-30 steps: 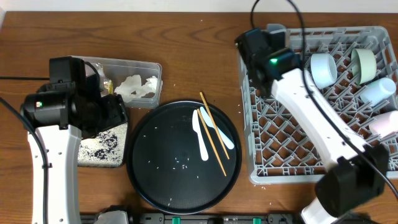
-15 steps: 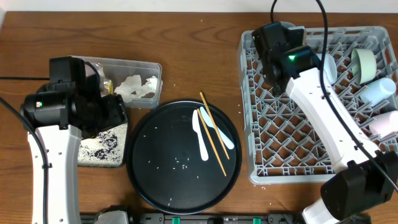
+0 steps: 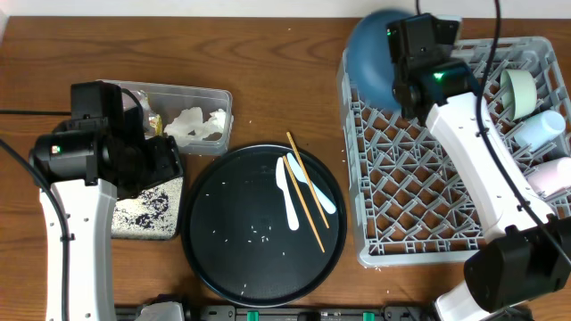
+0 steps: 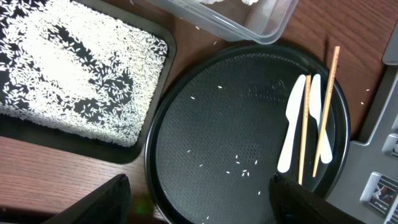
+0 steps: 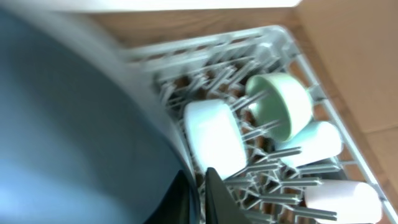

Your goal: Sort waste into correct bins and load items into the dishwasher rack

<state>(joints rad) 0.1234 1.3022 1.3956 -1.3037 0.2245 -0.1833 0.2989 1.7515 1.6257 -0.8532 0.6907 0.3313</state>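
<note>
The dark-blue dish (image 3: 370, 52) leans over the far-left corner of the dishwasher rack (image 3: 428, 192). My right gripper (image 5: 200, 193) is shut on the rim of this dish (image 5: 74, 124). To its right in the rack are a pale-green bowl (image 3: 522, 89) and cups (image 3: 546, 129). Two white utensils (image 3: 287, 194) and chopsticks (image 3: 308, 196) lie on the round black tray (image 3: 232, 214) among loose rice grains (image 4: 239, 163). My left gripper (image 4: 202, 202) hangs open above that tray's left edge, holding nothing.
A clear tub (image 3: 214, 96) at the back left holds crumpled napkins (image 3: 198, 125). The flat black tray (image 4: 152, 109) beside it is covered with rice. The left arm (image 3: 80, 160) stands over both. A pink cup (image 3: 553, 176) lies at the rack's right edge.
The right arm has swung right and toward the back over the rack, and its jaws have closed on the dish's rim. The dark-blue dish now shows at the rack's corner. The left arm has not moved.
</note>
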